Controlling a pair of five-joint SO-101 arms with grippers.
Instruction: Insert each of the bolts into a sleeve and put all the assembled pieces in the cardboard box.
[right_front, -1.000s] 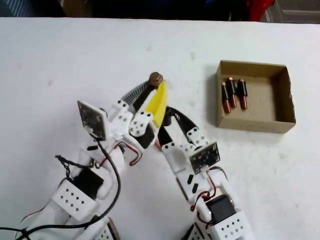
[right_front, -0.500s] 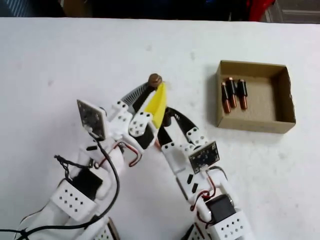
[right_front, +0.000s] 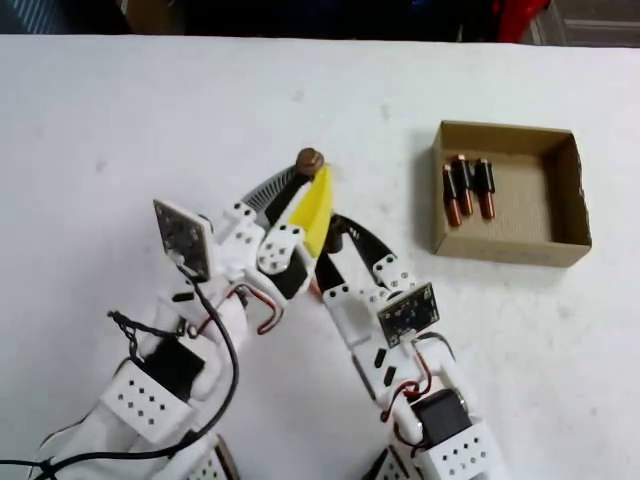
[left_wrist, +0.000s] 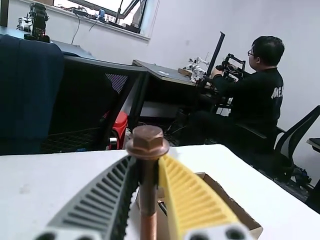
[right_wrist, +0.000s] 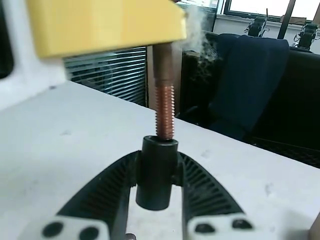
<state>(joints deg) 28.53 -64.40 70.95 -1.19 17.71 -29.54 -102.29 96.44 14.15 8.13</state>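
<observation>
- My left pincer (left_wrist: 148, 160) pinched the bolt (left_wrist: 147, 142) by its shank, between the grey finger and the yellow one. The bolt stood upright with its hex head just above the fingertips.
- My right pincer (right_wrist: 157, 165) gripped the black sleeve (right_wrist: 156, 172), upright, directly under the bolt.
- The bolt's threaded tip met the sleeve's top opening. I could not tell how deep it sat.
- In the high view both pincers met above the table (right_front: 150, 120), near the cardboard box (right_front: 575, 190) but apart from it.
- Three assembled pieces (right_front: 465, 188) lay side by side in the box, by its wall nearest the arms.
</observation>
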